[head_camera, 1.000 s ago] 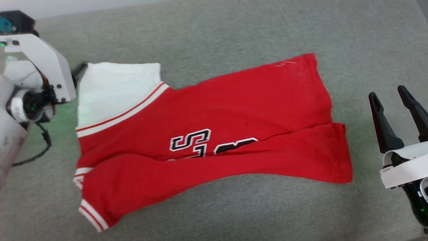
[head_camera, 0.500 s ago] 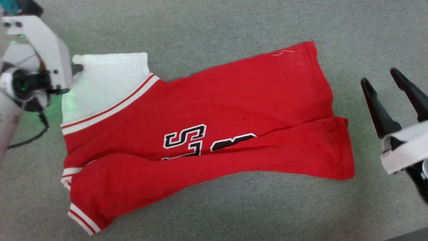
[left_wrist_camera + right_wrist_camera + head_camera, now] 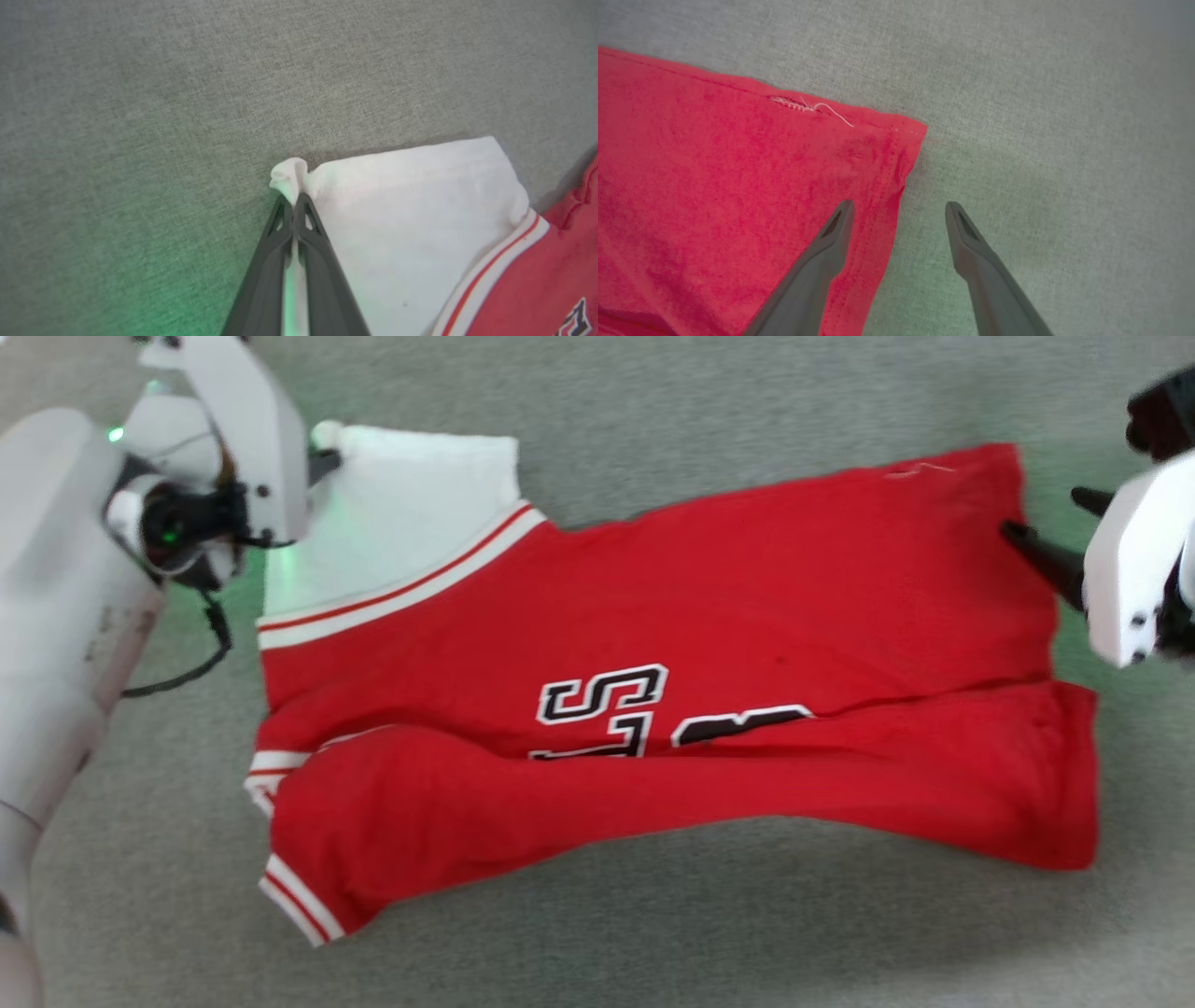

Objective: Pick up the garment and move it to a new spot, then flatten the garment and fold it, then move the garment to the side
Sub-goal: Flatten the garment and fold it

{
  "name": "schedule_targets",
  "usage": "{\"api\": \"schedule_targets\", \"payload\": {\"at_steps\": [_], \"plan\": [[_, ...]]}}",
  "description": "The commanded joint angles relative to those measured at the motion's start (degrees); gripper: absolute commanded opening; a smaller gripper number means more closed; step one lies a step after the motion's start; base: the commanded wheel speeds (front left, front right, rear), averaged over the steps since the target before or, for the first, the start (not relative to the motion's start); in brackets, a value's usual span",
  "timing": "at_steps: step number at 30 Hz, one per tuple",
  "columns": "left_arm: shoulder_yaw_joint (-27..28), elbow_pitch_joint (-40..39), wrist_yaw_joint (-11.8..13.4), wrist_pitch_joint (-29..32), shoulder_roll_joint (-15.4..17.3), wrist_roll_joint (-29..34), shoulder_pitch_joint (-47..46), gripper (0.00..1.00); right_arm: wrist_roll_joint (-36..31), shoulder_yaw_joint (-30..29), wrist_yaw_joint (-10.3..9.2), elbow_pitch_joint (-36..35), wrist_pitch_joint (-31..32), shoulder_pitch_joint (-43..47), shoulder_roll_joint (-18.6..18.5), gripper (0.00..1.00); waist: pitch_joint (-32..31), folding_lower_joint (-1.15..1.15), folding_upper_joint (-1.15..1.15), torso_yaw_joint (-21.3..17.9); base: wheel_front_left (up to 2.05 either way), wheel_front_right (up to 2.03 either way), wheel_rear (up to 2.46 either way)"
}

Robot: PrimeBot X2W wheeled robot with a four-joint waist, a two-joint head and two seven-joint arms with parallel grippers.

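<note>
Garment (image 3: 672, 644) hem lies between right pincer's (image 3: 899, 210) spread fingers.

- You're looking at the garment (image 3: 653, 644): a bright-red sports top lying mostly flat on a grey fabric surface, its long axis running from 9 o'clock to 3 o'clock in the head view.
- Its white sleeve end sits at about 10 o'clock, bordered by thin white-and-red stripe trim; the sleeve's far corner is bunched up into a small peak.
- You can see black, white-outlined lettering near the centre, partly covered by a red fold.
- That fold runs along the 6 o'clock edge, ending in a striped cuff at 7 o'clock.
- The hem lies at 3 o'clock; a loose white thread shows near its 1 o'clock corner.
</note>
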Motion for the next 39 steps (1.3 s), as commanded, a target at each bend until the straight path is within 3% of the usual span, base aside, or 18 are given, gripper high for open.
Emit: {"api": "schedule_targets", "payload": {"at_steps": [1,9,10,11,12,13,22,26,39], "plan": [[-1.0,-0.2,-0.6,-0.2,-1.1,0.5,0.8,0.0,0.8,1.1,-0.09,1.1,1.3,-2.6,-0.6,1.0,1.4,0.0,0.0,2.4,0.0,0.0,0.0],[-2.7,-2.1,-0.9,-2.4,-2.0,1.5,0.4,0.0,3.4,7.9,-0.09,9.0,3.7,-9.2,-1.5,1.0,2.0,0.0,0.0,4.6,0.0,0.0,0.0],[-2.8,-2.5,-0.9,-2.7,-2.2,1.4,0.4,0.0,3.6,8.5,-0.09,9.8,3.0,-9.3,-1.4,0.89,2.0,0.0,0.0,4.8,0.0,0.0,0.0],[-2.9,-2.8,-0.9,-3.0,-2.2,1.2,0.5,0.0,3.9,9.1,-0.09,10.6,2.0,-9.3,-1.2,0.42,1.9,0.0,0.0,5.0,0.0,0.0,0.0],[-3.1,-3.2,-0.9,-3.3,-2.3,1.1,0.6,0.0,4.4,9.7,-0.09,11.4,1.1,-9.3,-1.0,0.16,1.8,0.0,0.0,5.1,0.0,0.0,0.0],[-3.3,-3.6,-0.9,-3.6,-2.2,1.2,0.7,0.0,5.0,10.3,-0.09,11.8,0.1,-9.4,-0.8,0.0,1.7,0.0,0.0,5.2,0.0,0.0,0.0],[-2.5,-9.1,-0.9,-9.8,-0.2,-2.5,3.9,0.0,7.2,12.7,-0.09,12.2,-12.7,-7.5,-2.8,0.0,-5.6,0.0,0.0,6.8,0.0,0.0,0.0],[-2.6,-15.2,-0.9,-12.2,2.3,-4.9,7.4,0.0,9.2,14.2,-0.09,9.1,-15.8,-3.6,-5.3,0.0,-10.0,0.0,0.0,7.7,0.0,0.0,0.0],[-2.7,-40.8,-0.9,-25.1,18.0,-8.8,24.0,0.0,13.8,15.6,-0.09,-6.2,-20.3,12.9,-17.2,0.0,-15.5,0.0,0.0,8.9,0.0,0.0,0.0]]}}
